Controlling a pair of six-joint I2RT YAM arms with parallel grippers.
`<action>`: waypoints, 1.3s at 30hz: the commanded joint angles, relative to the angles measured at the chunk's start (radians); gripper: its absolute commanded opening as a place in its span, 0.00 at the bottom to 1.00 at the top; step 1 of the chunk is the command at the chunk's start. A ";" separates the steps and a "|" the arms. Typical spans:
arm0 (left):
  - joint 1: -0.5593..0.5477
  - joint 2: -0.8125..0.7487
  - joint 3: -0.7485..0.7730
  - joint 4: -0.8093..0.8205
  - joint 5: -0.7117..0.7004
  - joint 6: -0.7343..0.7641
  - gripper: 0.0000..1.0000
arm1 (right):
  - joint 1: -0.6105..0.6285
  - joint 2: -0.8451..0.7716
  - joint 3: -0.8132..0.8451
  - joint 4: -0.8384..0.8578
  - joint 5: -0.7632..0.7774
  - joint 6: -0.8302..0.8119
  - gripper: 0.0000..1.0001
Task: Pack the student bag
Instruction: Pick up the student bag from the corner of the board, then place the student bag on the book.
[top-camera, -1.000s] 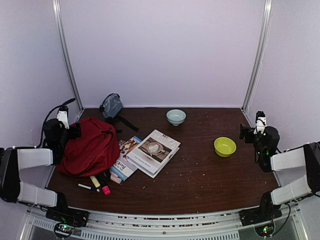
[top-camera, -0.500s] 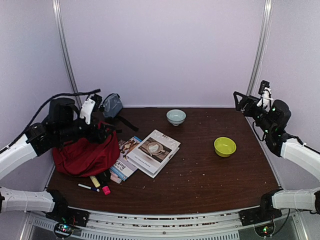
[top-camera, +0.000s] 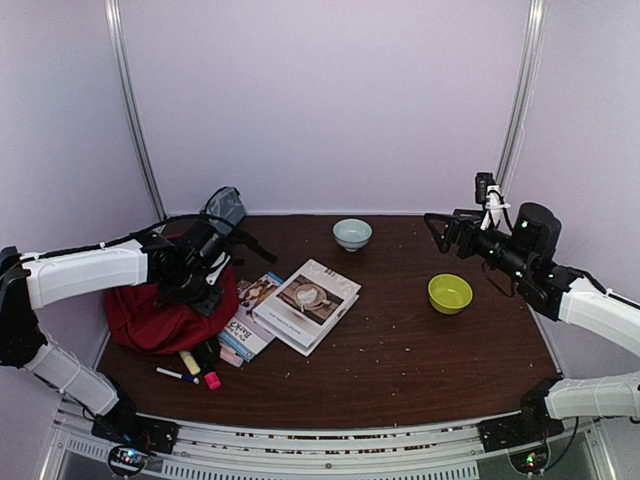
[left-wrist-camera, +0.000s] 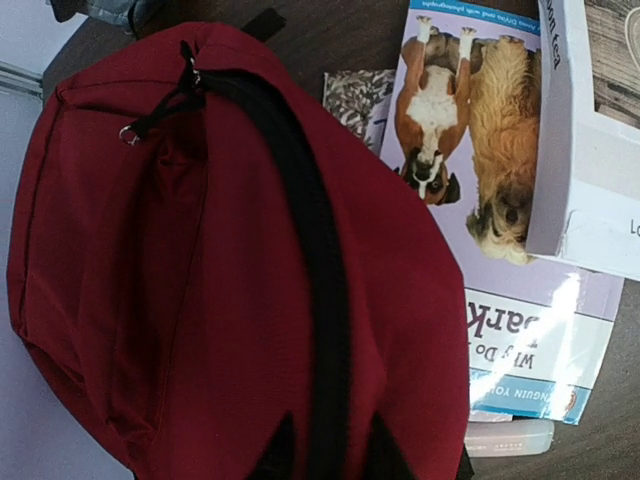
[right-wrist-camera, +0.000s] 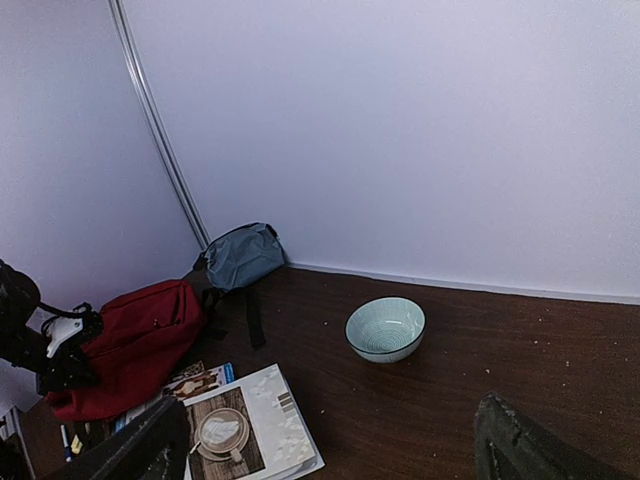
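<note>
Student bag (left-wrist-camera: 150, 280) — left gripper (left-wrist-camera: 330, 455) astride its black strap (left-wrist-camera: 310, 230), grip unclear; right gripper (right-wrist-camera: 330, 445) agape

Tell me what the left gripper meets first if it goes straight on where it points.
The student bag: the left gripper points down at its red top, with the black strap running between the fingertips, so the strap likely comes first. Depth is unclear; it may already touch.

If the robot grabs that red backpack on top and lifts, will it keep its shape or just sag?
Probably sag: the red backpack is soft fabric, slumped on the table. Pinched at the black strip along its top, the cloth would likely bunch up first, the rest trailing. It lies fairly flat, so it may be light for its size.
</note>
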 joint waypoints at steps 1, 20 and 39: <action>0.003 -0.073 0.052 -0.002 -0.038 0.036 0.00 | 0.017 -0.024 0.024 -0.022 -0.017 -0.018 1.00; -0.312 -0.198 0.549 0.136 0.289 0.573 0.00 | 0.043 0.032 0.211 -0.229 -0.082 0.060 1.00; -0.539 0.269 0.634 0.085 0.838 0.576 0.81 | 0.042 0.091 0.242 -0.652 0.030 0.076 0.99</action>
